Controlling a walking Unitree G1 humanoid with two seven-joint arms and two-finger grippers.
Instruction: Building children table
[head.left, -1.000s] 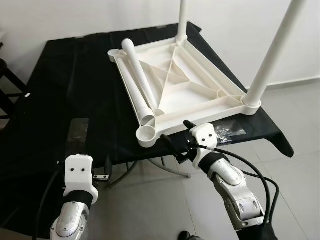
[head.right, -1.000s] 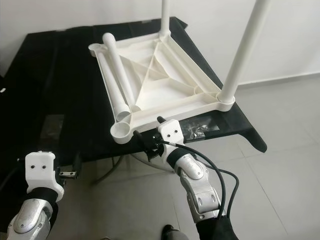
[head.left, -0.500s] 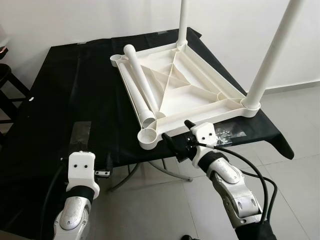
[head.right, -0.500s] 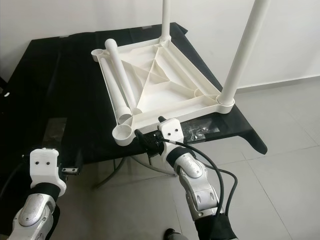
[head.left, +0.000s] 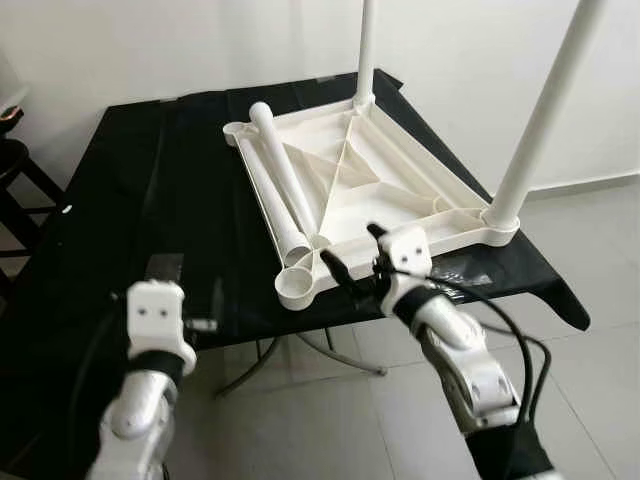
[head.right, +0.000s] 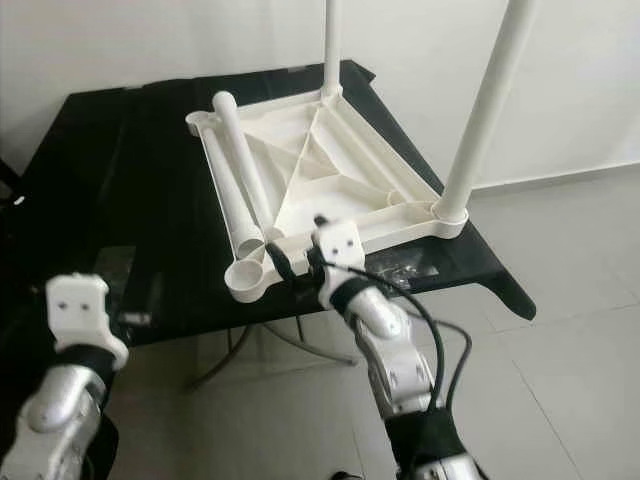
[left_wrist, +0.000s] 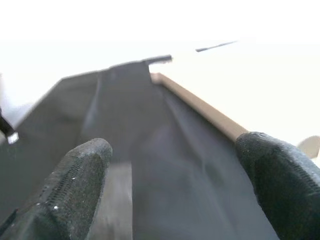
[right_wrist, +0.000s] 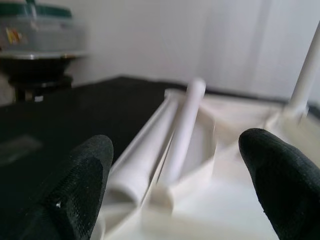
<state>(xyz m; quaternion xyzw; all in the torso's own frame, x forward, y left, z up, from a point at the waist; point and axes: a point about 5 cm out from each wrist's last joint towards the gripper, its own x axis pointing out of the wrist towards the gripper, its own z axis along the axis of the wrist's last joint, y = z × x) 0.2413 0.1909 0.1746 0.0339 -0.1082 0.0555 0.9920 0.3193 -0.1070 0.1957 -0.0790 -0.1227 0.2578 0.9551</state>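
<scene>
On black cloth (head.left: 150, 200), white ribbed plastic tabletop (head.left: 370, 190), round tubular legs (head.left: 280, 175)

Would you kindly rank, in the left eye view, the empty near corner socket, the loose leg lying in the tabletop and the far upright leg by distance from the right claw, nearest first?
Measured from the right claw:
1. Empty near corner socket, just to its left at the tabletop's near corner.
2. Loose leg, lying along the tabletop's left side.
3. Far upright leg, standing at the back corner.

A black-draped work table (head.left: 120, 200) stands on pale floor tiles (head.left: 600, 380) by a white wall (head.left: 150, 45)
</scene>
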